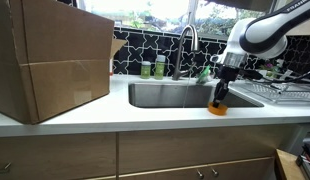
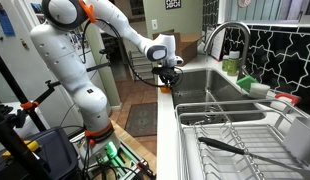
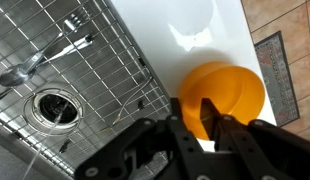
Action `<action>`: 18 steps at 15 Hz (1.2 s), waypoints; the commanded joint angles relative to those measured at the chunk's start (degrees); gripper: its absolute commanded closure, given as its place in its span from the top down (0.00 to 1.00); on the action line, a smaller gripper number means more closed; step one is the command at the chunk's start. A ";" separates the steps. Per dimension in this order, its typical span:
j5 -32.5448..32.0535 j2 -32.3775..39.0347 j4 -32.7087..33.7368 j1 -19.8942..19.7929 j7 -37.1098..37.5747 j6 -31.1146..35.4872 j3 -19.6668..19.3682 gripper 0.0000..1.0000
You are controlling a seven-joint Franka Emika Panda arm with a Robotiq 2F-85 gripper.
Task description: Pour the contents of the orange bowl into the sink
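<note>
The orange bowl [image 1: 217,109] sits on the white countertop at the front edge of the sink [image 1: 170,95], near its corner by the dish rack. In the wrist view the orange bowl [image 3: 235,88] lies on the white counter beside the sink [image 3: 55,60], whose bottom has a wire grid and a drain. My gripper [image 3: 203,118] reaches down onto the bowl, its two fingers close together across the near rim, one inside and one outside. It also shows in both exterior views [image 1: 221,93] [image 2: 167,78]. The bowl's contents cannot be made out.
A large cardboard box [image 1: 50,60] stands on the counter beyond the sink's other end. A gooseneck faucet [image 1: 188,42] and green bottles [image 1: 153,68] are behind the sink. A wire dish rack [image 2: 235,140] holds utensils. A spoon [image 3: 20,74] lies in the sink.
</note>
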 commanded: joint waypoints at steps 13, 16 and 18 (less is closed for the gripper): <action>-1.31 -5.91 0.10 -1.97 0.13 -3.31 0.09 0.01; -3.48 -11.03 0.12 -3.89 2.26 -9.06 -0.51 0.01; -5.17 -15.09 0.21 -5.40 2.94 -12.64 -1.22 0.01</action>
